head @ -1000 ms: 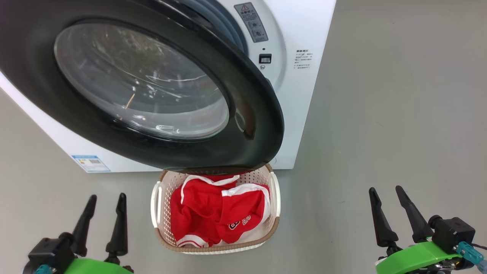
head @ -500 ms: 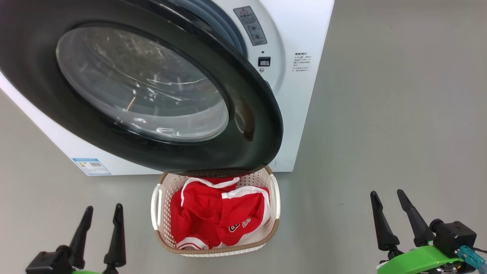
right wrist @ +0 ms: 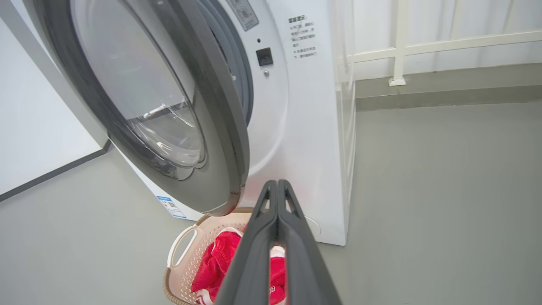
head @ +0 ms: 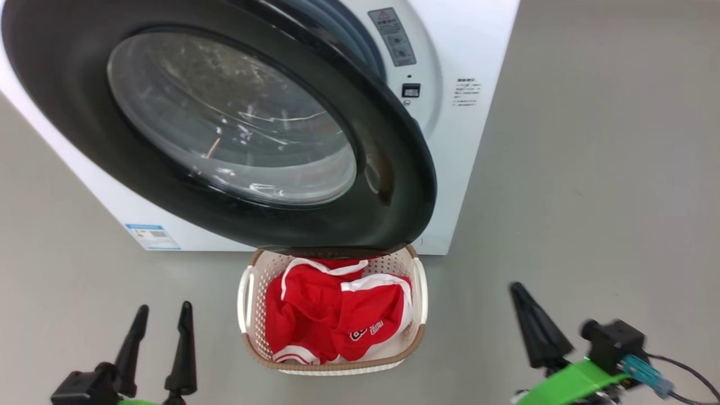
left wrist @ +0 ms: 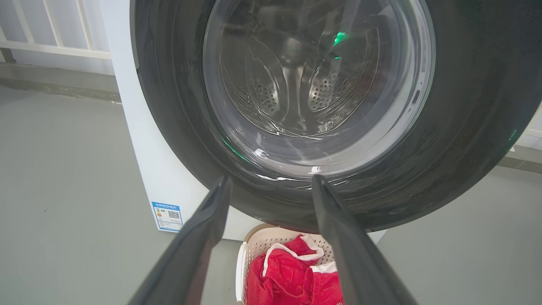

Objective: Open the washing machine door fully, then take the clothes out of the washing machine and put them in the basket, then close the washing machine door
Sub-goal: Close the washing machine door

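Red clothes (head: pixel 337 315) in the basket (head: pixel 332 368), door (head: pixel 394 185) ajar above it; right hand (right wrist: pixel 277 183) pinched shut, empty, left hand (head: pixel 164 308) spread, empty: closed tips could skid off that glossy door

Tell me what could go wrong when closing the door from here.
1. The door hangs with its lower rim over the back of the basket; swinging it shut might brush the basket or the heaped clothes, though clearance is unclear.
2. The right gripper has its fingers shut into one narrow tip; pushed against the door's glossy rim, it may slide off.
3. The left gripper, fingers open, faces the door and could catch its rim.
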{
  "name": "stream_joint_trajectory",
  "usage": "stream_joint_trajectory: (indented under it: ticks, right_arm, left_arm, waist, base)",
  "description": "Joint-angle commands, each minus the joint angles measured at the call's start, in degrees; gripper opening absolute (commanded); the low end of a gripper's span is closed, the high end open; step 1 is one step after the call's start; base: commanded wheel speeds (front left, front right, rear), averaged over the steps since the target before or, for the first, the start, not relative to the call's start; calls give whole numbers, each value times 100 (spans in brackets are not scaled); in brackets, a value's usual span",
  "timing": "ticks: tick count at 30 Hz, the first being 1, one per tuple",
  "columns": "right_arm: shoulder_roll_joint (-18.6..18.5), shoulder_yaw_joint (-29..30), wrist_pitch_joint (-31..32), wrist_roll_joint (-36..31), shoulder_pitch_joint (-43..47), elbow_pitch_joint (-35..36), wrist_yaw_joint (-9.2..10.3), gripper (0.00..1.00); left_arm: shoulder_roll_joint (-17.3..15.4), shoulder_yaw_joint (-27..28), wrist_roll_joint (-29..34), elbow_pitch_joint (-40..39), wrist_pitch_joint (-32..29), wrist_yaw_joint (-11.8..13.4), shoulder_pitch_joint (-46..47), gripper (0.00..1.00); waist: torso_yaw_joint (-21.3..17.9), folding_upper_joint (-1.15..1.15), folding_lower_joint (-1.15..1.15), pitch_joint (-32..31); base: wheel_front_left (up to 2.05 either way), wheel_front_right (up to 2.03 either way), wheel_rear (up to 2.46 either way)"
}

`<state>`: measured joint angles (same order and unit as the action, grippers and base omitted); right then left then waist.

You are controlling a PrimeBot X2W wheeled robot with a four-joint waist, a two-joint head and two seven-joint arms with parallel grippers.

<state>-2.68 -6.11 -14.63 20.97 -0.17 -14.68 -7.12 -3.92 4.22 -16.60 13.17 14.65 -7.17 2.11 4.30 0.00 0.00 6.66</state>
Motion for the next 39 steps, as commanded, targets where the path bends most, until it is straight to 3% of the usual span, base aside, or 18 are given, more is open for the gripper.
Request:
stream_joint_trajectory:
  ticks: [1, 8, 17, 24, 39]
  right_arm:
    - [-21, -387, -37, 35, -383, 97, -36, 0]
    - [-21, -937, -37, 208, -1039, -22, -36, 0]
    - [-24, -1060, -37, 123, -1699, -262, -36, 0]
    - [-63, -878, -37, 57, -2231, -437, -36, 0]
    - [-172, -367, -37, -27, -3077, -540, -36, 0]
  left_arm:
    - [-16, 132, -3, -118, 35, -32, 51, 100]
    - [67, 16, -110, -63, 35, -32, 48, 100]
    - [97, -71, -211, -58, 35, -32, 137, 100]
    - [102, -198, -410, -17, 35, -32, 301, 100]
    - [103, -424, -621, -27, 35, -32, 760, 100]
  waist:
    - [102, 0, 0, 2]
    - [409, 0, 0, 20]
    - [800, 0, 0, 200]
    - [1010, 0, 0, 557]
    - [1049, 0, 0, 1231]
  base:
    - [0, 0, 0]
    - [0, 0, 0]
    - [0, 0, 0]
    - [0, 0, 0]
    - [0, 0, 0]
